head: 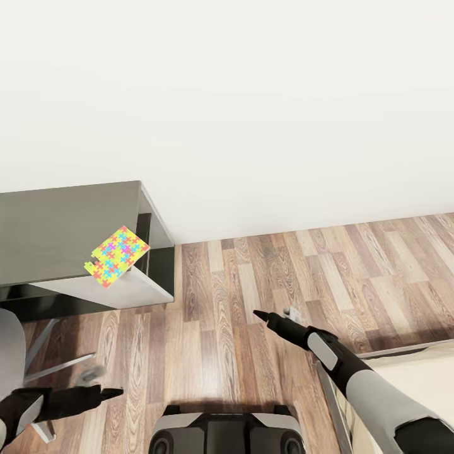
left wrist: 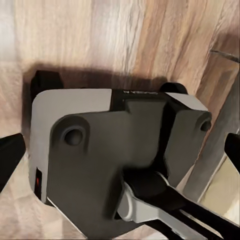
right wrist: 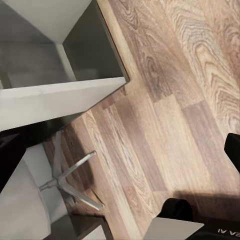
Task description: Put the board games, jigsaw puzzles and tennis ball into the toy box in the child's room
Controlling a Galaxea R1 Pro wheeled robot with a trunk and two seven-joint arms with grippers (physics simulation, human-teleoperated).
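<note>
Both arms' fingers (head: pixel 277 313) spread empty; jigsaw puzzle (head: pixel 117 257) overhangs table (head: pixel 57 227).

Plain white wall (head: pixel 252 94); wood-plank floor (head: pixel 252 284); chair base (right wrist: pixel 65 182) near desk.

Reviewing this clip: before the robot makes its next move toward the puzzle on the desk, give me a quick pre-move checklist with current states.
1. Jigsaw puzzle in sight on the table, overhanging its edge: ok.
2. Left gripper empty: ok, nothing between the fingers.
3. Right gripper empty: ok.
4. Chair beside the left arm, collision-free: cannot tell.
5. Toy box located: not ok.
6. Bed edge near the right arm: cannot tell clearance.
</note>
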